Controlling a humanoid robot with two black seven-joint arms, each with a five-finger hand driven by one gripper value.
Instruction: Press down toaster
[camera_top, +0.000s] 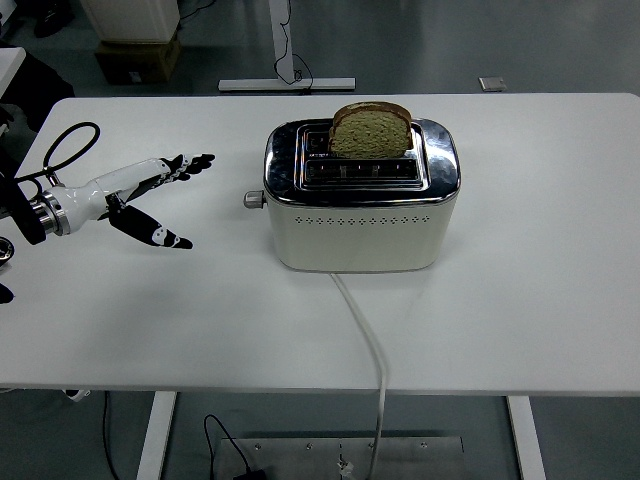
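Inside toaster (362, 205), rear slot, stands bread slice (371, 130).

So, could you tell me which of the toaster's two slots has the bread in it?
The far slot, the one away from the table's near edge, holds the slice of bread, which stands well above the toaster. The near slot shows only its dark opening.

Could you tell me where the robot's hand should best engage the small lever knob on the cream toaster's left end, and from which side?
Probably from above: the small round grey lever knob protrudes sideways from the left end of the cream toaster with chrome top, its upper face exposed. The open left hand lies to its left, apart from it, so a fingertip could come over and press down.
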